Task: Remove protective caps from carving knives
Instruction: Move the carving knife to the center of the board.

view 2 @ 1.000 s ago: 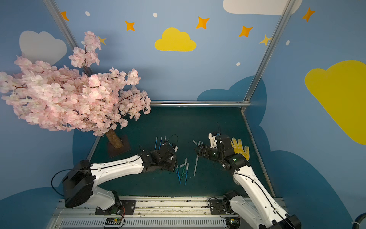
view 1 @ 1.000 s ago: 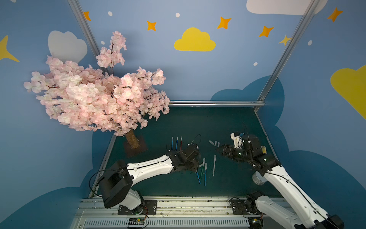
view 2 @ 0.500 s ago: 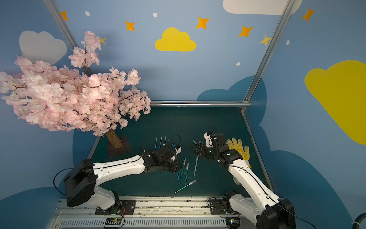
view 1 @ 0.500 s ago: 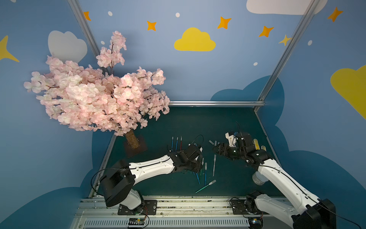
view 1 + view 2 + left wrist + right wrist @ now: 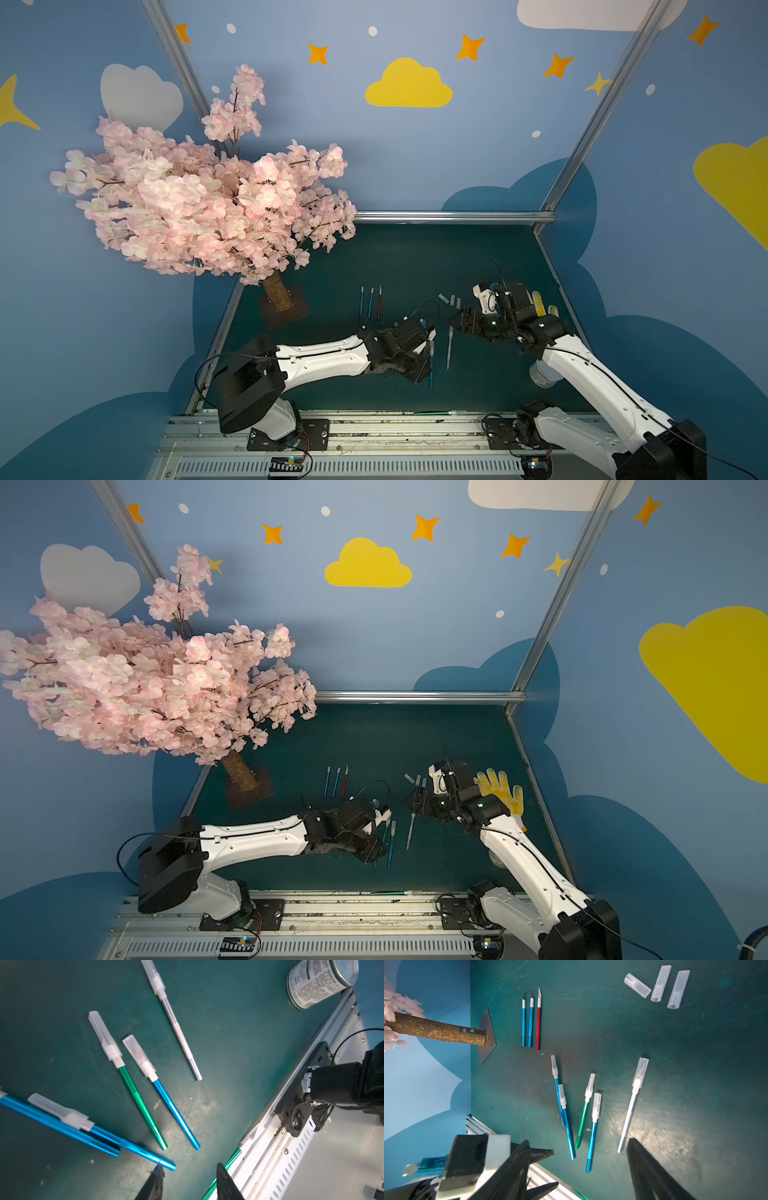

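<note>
Three bare carving knives [image 5: 530,1020], two blue and one red, lie in a row at the back left [image 5: 370,301]. Three loose protective caps [image 5: 658,984] lie near my right arm [image 5: 451,300]. Several capped knives lie mid-table: a whitish one [image 5: 174,1020], a green one [image 5: 137,1093] and blue ones [image 5: 172,1105]. Another green knife [image 5: 228,1165] rests along the front rail [image 5: 432,412]. My left gripper [image 5: 190,1169] is open and empty just off a blue handle's end. My right gripper [image 5: 579,1147] hovers open above the capped knives, holding nothing.
A blossom tree on a dark base [image 5: 286,307] stands at the back left. A labelled can [image 5: 320,982] lies under my right arm [image 5: 544,374]. A yellow glove [image 5: 498,789] sits at the right edge. The metal rail [image 5: 332,912] bounds the front.
My left gripper has opened. A green knife that lay askew near the front half a second ago now lies along the front rail. My right gripper has moved in toward the whitish knife.
</note>
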You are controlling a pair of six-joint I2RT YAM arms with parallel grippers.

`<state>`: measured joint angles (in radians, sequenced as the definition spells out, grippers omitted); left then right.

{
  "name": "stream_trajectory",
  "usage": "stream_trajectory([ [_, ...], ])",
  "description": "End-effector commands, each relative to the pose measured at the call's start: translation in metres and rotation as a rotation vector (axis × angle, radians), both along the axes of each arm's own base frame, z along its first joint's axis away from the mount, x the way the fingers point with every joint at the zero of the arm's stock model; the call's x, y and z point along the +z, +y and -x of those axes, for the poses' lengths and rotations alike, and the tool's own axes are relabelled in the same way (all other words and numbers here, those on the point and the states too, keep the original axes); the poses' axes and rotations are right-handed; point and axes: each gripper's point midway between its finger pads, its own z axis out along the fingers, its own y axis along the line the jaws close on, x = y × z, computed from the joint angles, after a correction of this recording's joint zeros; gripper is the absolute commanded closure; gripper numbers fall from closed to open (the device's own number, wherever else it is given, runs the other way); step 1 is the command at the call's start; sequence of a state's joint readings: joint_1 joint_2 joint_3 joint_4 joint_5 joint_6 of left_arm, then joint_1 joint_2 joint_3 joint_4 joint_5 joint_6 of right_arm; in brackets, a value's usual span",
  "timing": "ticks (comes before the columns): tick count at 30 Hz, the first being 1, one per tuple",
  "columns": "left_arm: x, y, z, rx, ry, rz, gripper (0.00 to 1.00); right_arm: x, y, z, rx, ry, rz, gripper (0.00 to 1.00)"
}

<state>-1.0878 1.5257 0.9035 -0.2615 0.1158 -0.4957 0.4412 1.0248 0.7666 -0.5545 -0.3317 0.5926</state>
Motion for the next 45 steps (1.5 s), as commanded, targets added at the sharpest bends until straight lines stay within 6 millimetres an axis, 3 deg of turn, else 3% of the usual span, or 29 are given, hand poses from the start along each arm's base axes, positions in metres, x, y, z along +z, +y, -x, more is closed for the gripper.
stream_trajectory([
  [1, -0.003, -0.001, 0.006, -0.037, -0.004, -0.001, 0.58, -0.01, -0.005, 0.007, 0.01, 0.019, 0.037, 0.26],
  [11, -0.006, -0.008, 0.036, -0.155, -0.002, 0.004, 0.59, -0.018, -0.01, 0.018, 0.015, 0.054, 0.055, 0.26],
  [15, -0.011, -0.006, 0.039, -0.157, 0.007, 0.002, 0.59, -0.024, -0.012, 0.028, 0.025, 0.101, 0.063, 0.28],
  [23, -0.001, -0.011, 0.041, -0.189, -0.024, 0.041, 0.57, -0.027, -0.019, 0.034, 0.013, 0.102, 0.088, 0.3],
  [33, 0.006, -0.039, 0.061, -0.367, -0.149, 0.074, 0.56, -0.022, -0.041, 0.033, -0.05, 0.056, 0.173, 0.32],
  [45, -0.001, -0.078, 0.076, -0.448, -0.151, 0.096, 0.61, -0.013, -0.058, 0.037, -0.086, 0.047, 0.207, 0.32],
])
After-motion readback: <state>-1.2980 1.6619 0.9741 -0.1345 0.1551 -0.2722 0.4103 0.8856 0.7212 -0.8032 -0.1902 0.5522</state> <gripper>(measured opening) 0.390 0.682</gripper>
